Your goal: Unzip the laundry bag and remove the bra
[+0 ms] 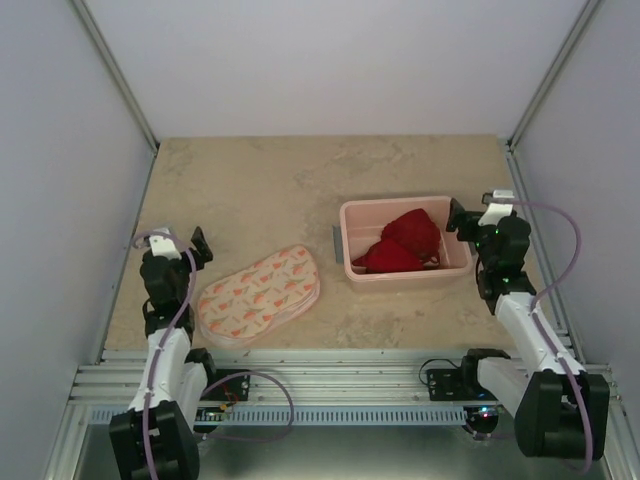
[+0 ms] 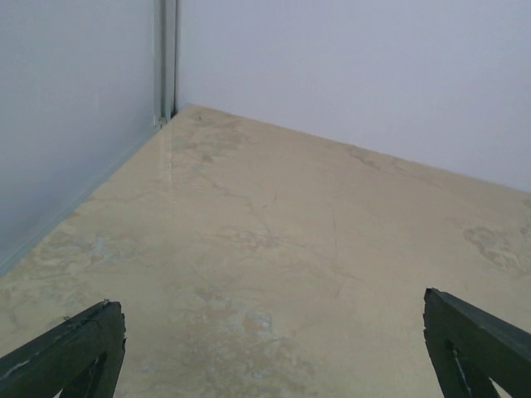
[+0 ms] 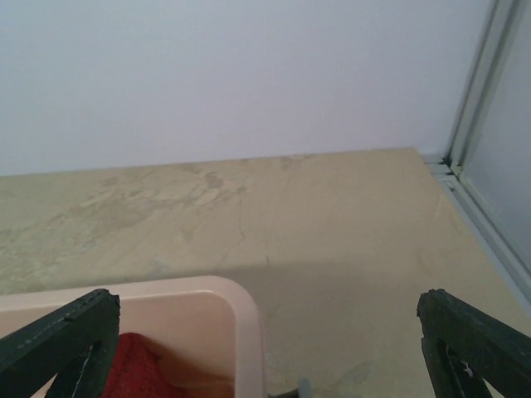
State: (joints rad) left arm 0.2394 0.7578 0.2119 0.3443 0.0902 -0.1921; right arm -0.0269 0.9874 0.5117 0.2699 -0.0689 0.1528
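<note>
Right end effector (image 3: 265,305) frames bra (image 3: 137,366); overhead, laundry bag (image 1: 258,295).

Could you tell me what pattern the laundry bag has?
Cream fabric with an orange-pink print; the laundry bag shows best in the top external view.

Tabletop (image 1: 300,180): beige, marble-patterned, spread across frame centre. Walls (image 1: 330,60): plain pale panels, set at back and both sides. Corner posts (image 1: 115,75): aluminium, placed upper left and upper right. Ribbed metal rail (image 1: 330,372): fitted along bottom edge.
</note>
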